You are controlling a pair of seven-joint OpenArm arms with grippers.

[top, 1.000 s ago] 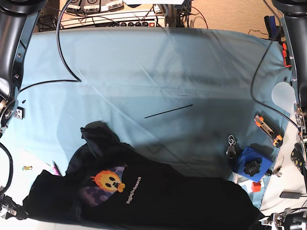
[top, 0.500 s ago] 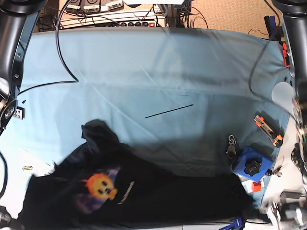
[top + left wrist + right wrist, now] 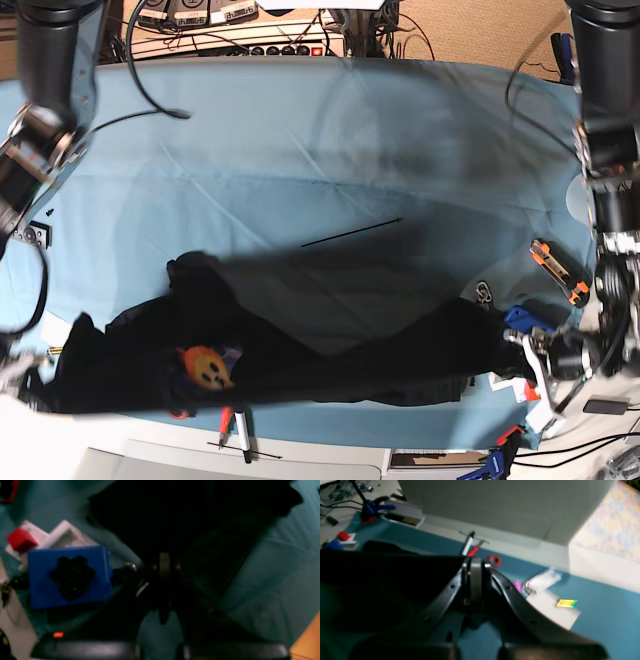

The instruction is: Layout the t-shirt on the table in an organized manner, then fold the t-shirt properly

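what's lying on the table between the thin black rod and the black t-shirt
Nothing: in the base view only bare light blue tablecloth, partly shadowed, lies between the thin black rod and the black t-shirt.

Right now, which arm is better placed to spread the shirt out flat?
Neither alone: left gripper and right gripper are each shut on an end of the t-shirt, stretched between them above the table.

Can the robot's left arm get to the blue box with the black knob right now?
Probably not yet. The left gripper is shut on the t-shirt, so its jaws are busy. The blue box sits close beside it on the table, nothing between, but it would have to let go first.
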